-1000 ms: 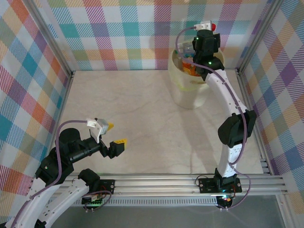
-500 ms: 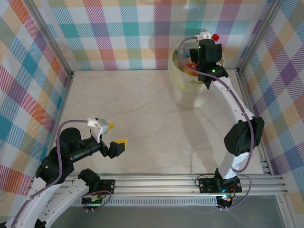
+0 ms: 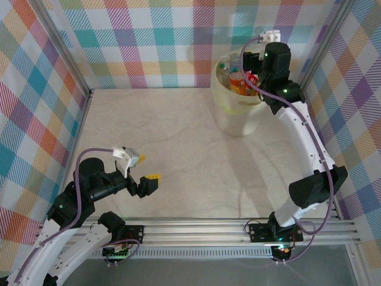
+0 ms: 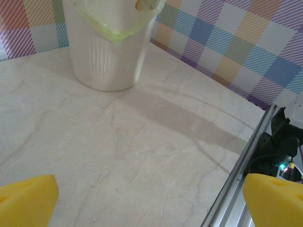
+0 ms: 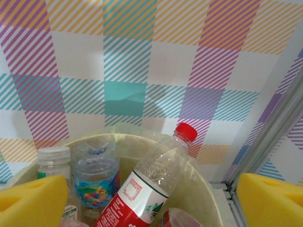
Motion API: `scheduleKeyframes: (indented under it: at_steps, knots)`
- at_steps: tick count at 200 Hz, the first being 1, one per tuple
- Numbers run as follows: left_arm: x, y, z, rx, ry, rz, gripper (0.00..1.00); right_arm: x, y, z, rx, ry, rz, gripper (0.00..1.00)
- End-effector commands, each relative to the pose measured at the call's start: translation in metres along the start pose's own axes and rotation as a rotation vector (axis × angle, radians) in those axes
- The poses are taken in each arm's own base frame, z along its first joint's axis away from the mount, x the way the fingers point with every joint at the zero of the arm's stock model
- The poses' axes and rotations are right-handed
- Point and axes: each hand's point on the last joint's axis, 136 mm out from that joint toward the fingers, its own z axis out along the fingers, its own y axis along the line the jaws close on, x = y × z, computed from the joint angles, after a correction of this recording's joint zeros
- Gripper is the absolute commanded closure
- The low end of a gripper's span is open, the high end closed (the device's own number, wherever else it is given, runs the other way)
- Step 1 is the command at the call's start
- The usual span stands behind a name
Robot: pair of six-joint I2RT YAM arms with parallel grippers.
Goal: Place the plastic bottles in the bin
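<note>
Jaws wide apart and empty, the right gripper [image 5: 151, 204] hovers over the large round pale-yellow translucent plastic bin [image 5: 204, 195] at far right, which holds the clear plastic bottles [image 5: 156, 175]. The left gripper [image 4: 151, 201] gapes empty, near left. Probably the release step; next, the right arm should lift clear of the rim.

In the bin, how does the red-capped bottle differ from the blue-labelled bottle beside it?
The red-capped bottle leans; the blue-labelled bottle stands upright. The red-capped bottle's label is red and white; the other's is mostly blue. Both are clear plastic inside the bin.
</note>
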Motion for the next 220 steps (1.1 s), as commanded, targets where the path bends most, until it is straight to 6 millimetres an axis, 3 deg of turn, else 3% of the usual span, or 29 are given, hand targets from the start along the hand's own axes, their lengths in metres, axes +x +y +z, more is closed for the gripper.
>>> scheduleKeyframes:
  at_steps: [1, 39, 102, 131, 164, 187, 220]
  knots:
    - [-0.002, 0.0, -0.001, 0.003, -0.006, 0.0, 0.0, 0.022, 0.005, 0.011, -0.006, 0.099, 0.065, 0.08]
    - [-0.002, 0.002, 0.0, -0.01, -0.008, 0.002, 0.0, 0.037, 0.022, 0.002, -0.116, 0.108, 0.148, 0.06]
    - [-0.006, 0.022, -0.001, -0.124, -0.018, -0.019, 0.0, 0.082, 0.027, -0.056, -0.259, 0.123, 0.132, 0.0]
    - [-0.022, 0.037, -0.005, -0.221, -0.055, -0.054, 0.0, 0.112, 0.029, -0.088, -0.33, 0.12, 0.148, 0.0]
    - [-0.037, 0.063, -0.004, -0.365, -0.077, -0.165, 0.0, 0.169, 0.015, -0.105, -0.27, 0.185, 0.191, 0.0]
    - [-0.035, 0.077, 0.005, -0.424, -0.088, -0.228, 0.0, 0.205, 0.009, -0.112, -0.244, 0.179, 0.16, 0.0]
    - [-0.02, 0.096, 0.018, -0.494, -0.098, -0.241, 0.0, 0.232, 0.0, -0.113, -0.194, 0.13, 0.129, 0.0]
